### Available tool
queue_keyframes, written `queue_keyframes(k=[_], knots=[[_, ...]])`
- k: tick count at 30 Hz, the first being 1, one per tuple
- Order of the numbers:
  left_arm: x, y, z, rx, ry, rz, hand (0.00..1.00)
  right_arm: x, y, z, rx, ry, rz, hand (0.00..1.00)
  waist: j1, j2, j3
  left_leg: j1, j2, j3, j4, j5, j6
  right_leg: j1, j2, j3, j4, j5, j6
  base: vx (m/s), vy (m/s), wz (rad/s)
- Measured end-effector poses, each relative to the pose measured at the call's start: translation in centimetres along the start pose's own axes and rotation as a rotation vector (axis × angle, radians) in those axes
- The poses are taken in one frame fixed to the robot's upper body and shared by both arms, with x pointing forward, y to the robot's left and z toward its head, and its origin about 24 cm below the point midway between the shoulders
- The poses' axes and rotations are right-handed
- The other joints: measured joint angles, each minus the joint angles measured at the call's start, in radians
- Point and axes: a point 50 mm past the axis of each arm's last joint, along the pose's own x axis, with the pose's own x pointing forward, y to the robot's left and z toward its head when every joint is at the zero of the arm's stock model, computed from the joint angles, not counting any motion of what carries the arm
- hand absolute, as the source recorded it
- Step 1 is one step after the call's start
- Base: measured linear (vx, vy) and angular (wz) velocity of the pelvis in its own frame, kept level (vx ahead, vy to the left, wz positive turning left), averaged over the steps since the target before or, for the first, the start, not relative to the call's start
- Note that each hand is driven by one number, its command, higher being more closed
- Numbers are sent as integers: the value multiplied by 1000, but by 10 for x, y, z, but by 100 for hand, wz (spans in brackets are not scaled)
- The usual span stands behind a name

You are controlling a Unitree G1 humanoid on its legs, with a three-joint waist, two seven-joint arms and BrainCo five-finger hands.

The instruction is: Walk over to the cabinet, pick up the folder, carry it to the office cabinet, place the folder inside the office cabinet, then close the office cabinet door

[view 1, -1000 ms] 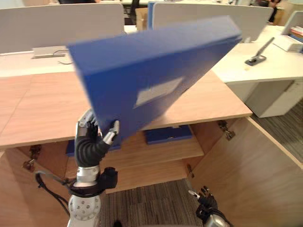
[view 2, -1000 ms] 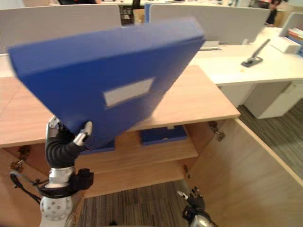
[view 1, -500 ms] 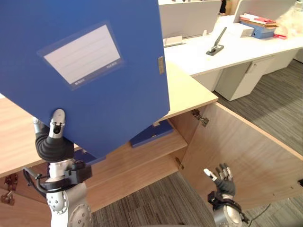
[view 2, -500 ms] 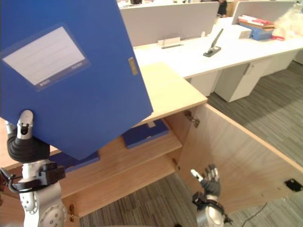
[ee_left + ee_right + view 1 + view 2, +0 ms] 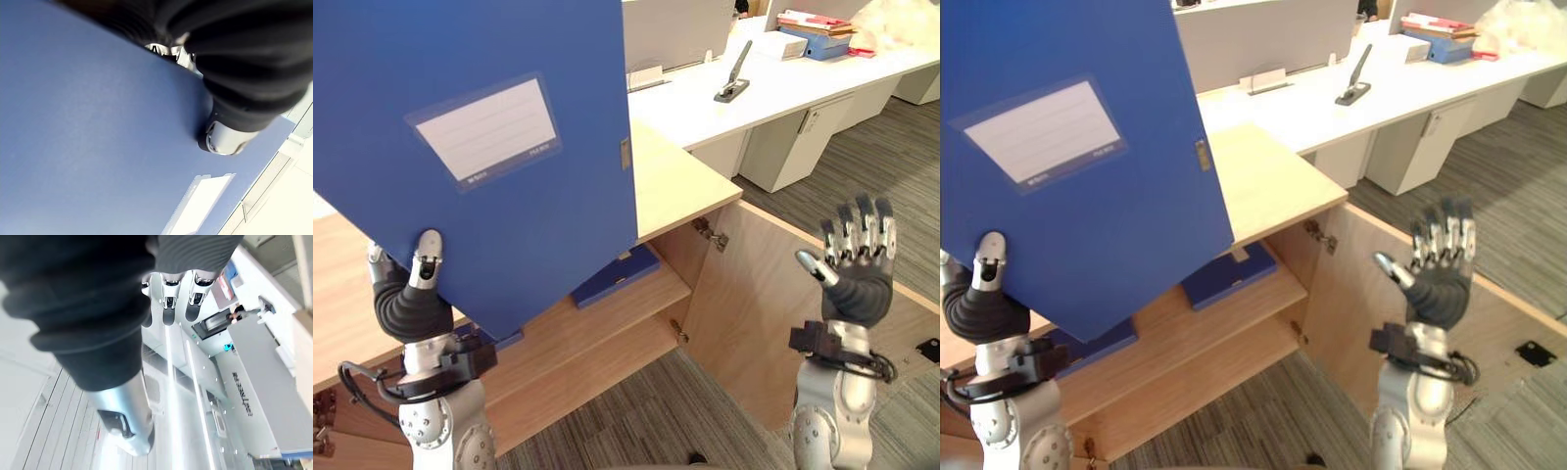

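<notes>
One blue folder (image 5: pixel 1087 186), upright, lower corner pinched by left hand (image 5: pixel 981 299), thumb on its face. Right hand (image 5: pixel 1438 282) raised, fingers (image 5: pixel 1445 235) straight, empty; open cabinet door (image 5: pixel 1503 318) behind the fingers.

Folder (image 5: pixel 509 147) is running off the top and left edges in both eye views. It is concealing the fingers of the left robot hand (image 5: pixel 424 262), whose thumb is pressing its front, and is partly covering a shelved file (image 5: pixel 617 279).

A black stapler (image 5: pixel 731 83) lies on the white desk (image 5: pixel 783 88), stacked books (image 5: pixel 815 22) at its far end
</notes>
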Motion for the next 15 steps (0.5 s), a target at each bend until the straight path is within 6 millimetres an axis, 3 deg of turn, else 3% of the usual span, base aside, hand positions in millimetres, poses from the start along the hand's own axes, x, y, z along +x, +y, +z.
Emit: queue_keyframes(k=[4, 8, 11, 15], knots=[[1, -9, -4, -36, 17, -38, 100, 32, 43, -5, 147, -25, 232, 0, 12, 0, 0, 5, 1, 2, 0, 0, 0, 5, 1, 0, 2, 0, 0, 8, 0, -1], [2, -21, -8, -87, 34, -84, 100, 53, 68, -22, 237, 20, 323, 0, 39, -2, 1, 24, 1, 3, -5, 0, 0, 24, 2, 0, 1, 0, 0, 0, 0, 0], [2, -27, -10, -104, 45, -116, 100, 60, 93, -36, 277, 77, 400, 0, 58, -2, 1, 29, 1, 2, -9, 1, 0, 28, 2, -2, -1, 0, 0, 0, 0, 0], [2, -31, -12, -126, 55, -130, 100, 67, 112, -46, 331, 125, 446, 0, 76, -3, 1, 34, 0, 2, -27, 10, -2, 28, 3, -5, -3, 0, 0, 4, -1, 1]])
